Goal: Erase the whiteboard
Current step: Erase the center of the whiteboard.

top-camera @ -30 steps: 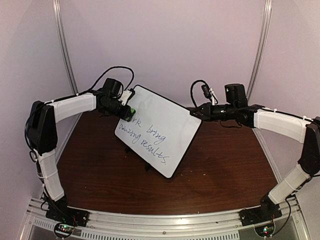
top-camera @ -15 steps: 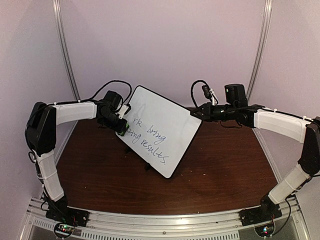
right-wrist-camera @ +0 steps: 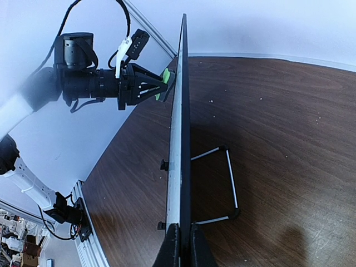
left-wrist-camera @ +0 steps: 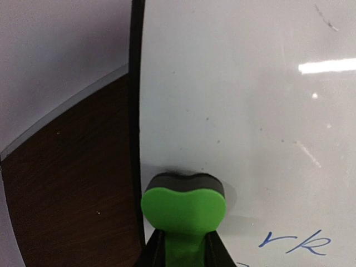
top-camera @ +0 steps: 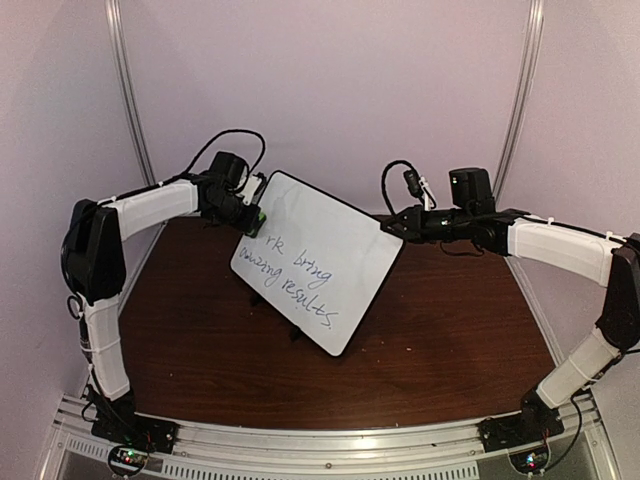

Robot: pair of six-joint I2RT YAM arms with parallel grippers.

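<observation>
- Whiteboard [top-camera: 318, 262] stands tilted near the middle of the table [top-camera: 450, 340], propped from behind on a thin wire stand [right-wrist-camera: 222, 183]. From above it reads as a slanted rectangle, with its upper left corner toward the left arm and its right corner toward the right arm.
- Blue writing [top-camera: 295, 275] runs in two lines across the lower half of its face. The upper part is blank apart from faint smudges. The left wrist view shows the letters "rk" where the upper line begins.
- Eraser [left-wrist-camera: 183, 206], green with a dark pad, sits with the pad against the board's face. It is just inside the black frame of the left edge, above and left of the "rk".
- Left gripper [left-wrist-camera: 182, 250] is closed on the eraser, its fingers pinching the green body from both sides.
- Right gripper [right-wrist-camera: 182, 245] is clamped on the board's right edge, one finger on each side of the thin frame. Its wrist camera looks along the board edge-on.
- Table is dark brown wood, with pale walls around it.
</observation>
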